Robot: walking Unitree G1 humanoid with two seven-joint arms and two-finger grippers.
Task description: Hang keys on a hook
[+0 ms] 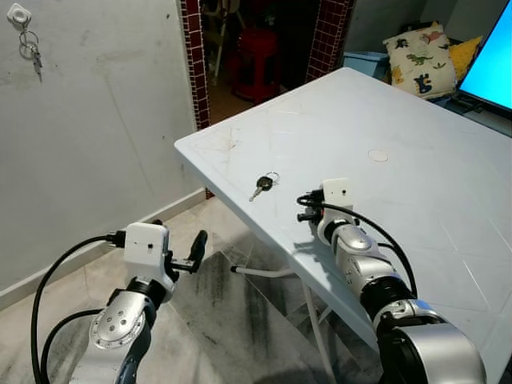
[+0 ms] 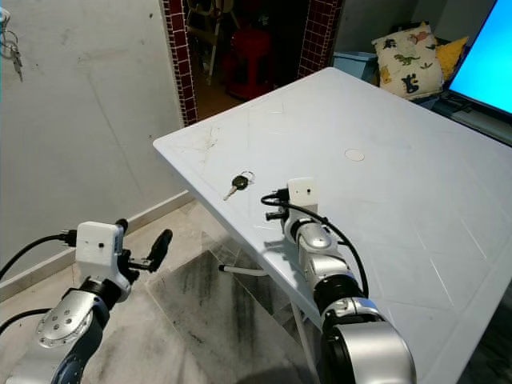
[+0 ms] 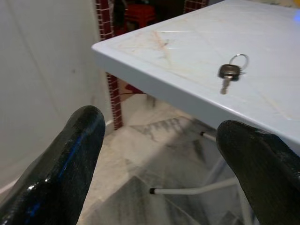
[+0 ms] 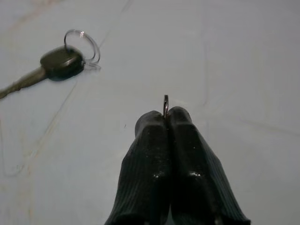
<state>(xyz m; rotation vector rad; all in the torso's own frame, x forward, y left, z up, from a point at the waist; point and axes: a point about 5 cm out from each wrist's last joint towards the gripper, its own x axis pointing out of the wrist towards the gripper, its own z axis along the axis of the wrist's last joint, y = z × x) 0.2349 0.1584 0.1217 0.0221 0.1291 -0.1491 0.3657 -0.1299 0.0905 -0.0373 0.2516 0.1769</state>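
Right gripper (image 4: 166,123) is just above the white table (image 1: 416,184), fingers pressed together pinching a thin metal ring (image 4: 165,106), right of the key (image 1: 262,185). Left gripper (image 3: 159,154) is hovering wide apart. No legible writing.

1. Open bench (image 1: 416,184) surface surrounds the key (image 1: 262,185) on every side, with nothing standing between it and the right end effector (image 1: 302,207) just beside it.
2. The left end effector (image 1: 197,248) hangs beyond the bench edge, over bare floor (image 1: 216,336); the bench corner (image 1: 182,144) juts ahead of it.
3. A white bench leg (image 1: 264,273) crosses the space under the bench edge, near the left end effector.
4. The wall (image 1: 96,128) to the left carries a hook (image 1: 19,16) with keys (image 1: 32,50) hanging from it, well apart from both arms, with open air between.
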